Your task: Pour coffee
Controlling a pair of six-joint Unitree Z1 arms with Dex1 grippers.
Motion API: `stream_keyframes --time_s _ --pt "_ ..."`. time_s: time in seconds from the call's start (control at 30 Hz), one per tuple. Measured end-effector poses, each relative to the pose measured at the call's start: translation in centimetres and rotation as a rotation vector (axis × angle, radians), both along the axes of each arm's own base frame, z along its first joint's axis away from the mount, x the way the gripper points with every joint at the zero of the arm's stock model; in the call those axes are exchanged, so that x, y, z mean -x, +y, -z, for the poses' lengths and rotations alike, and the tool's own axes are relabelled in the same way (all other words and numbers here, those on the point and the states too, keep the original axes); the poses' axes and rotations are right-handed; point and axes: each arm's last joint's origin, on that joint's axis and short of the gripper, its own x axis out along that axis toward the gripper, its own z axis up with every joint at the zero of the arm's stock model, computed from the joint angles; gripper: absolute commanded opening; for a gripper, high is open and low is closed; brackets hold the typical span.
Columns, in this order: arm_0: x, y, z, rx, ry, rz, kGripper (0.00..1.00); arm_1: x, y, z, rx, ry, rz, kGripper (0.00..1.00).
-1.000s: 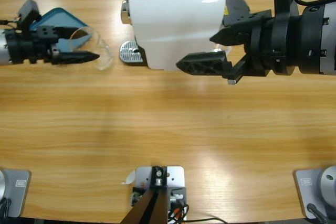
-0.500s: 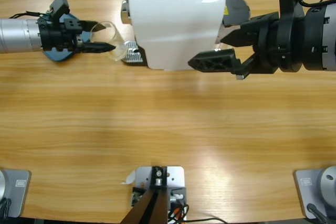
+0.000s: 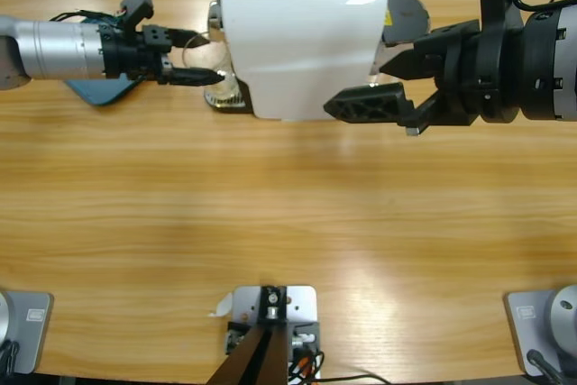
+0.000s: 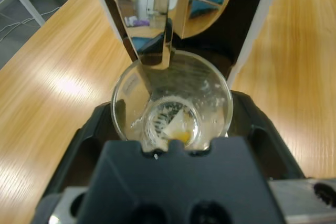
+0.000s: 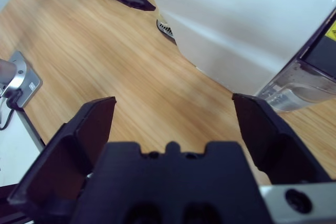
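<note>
My left gripper (image 3: 215, 59) is shut on a clear glass tumbler (image 3: 227, 89) and holds it at the drip tray on the left side of the white coffee machine (image 3: 302, 42). The left wrist view looks down into the tumbler (image 4: 173, 103) between the left gripper's (image 4: 173, 124) jaws, with the chrome spout (image 4: 165, 24) just above its rim. Coffee is out of view; only a small pale yellow patch shows at the tumbler's bottom. My right gripper (image 3: 356, 87) stands open at the machine's right front corner, holding nothing. Its wrist view shows the machine (image 5: 252, 19) ahead of the right gripper (image 5: 176, 108).
A blue tray (image 3: 99, 89) lies on the table under the left forearm. A grey round disc (image 3: 410, 15) sits behind the machine at the right. The machine's clear water tank (image 5: 304, 82) shows in the right wrist view. Bare wooden table (image 3: 288, 223) stretches in front.
The left arm has carried the tumbler rightward from beside the blue tray to the machine's drip tray under the spout. The right gripper shifted slightly right early on, then stayed still.
</note>
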Motion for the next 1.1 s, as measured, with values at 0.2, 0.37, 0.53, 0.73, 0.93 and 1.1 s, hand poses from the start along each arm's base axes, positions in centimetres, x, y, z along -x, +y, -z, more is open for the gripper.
stream_keyframes --time_s 0.2,0.37,0.53,0.73,0.93,1.1 --pt "-0.4 -0.4 0.1 -0.004 -0.004 -0.005 0.000 0.0 0.0 0.0 0.000 0.000 0.002 1.000" --pt "-0.5 -0.4 0.1 -0.013 -0.003 -0.027 0.000 -0.1 0.0 0.0 0.000 0.000 0.003 1.000" --pt "-0.7 -0.4 0.2 -0.013 0.009 -0.045 0.000 -0.1 -0.1 0.0 0.000 0.000 0.004 1.000" --pt "-0.9 -0.4 0.4 0.002 0.049 -0.064 0.000 -0.2 0.1 0.2 0.006 0.005 0.004 1.000" --pt "-1.5 -0.7 0.3 0.019 0.069 -0.078 0.000 -0.3 0.3 0.4 0.013 0.011 0.004 1.000" --pt "-1.5 -0.8 0.5 0.009 0.072 -0.087 0.000 -0.4 0.2 0.4 0.013 0.011 0.007 1.000"
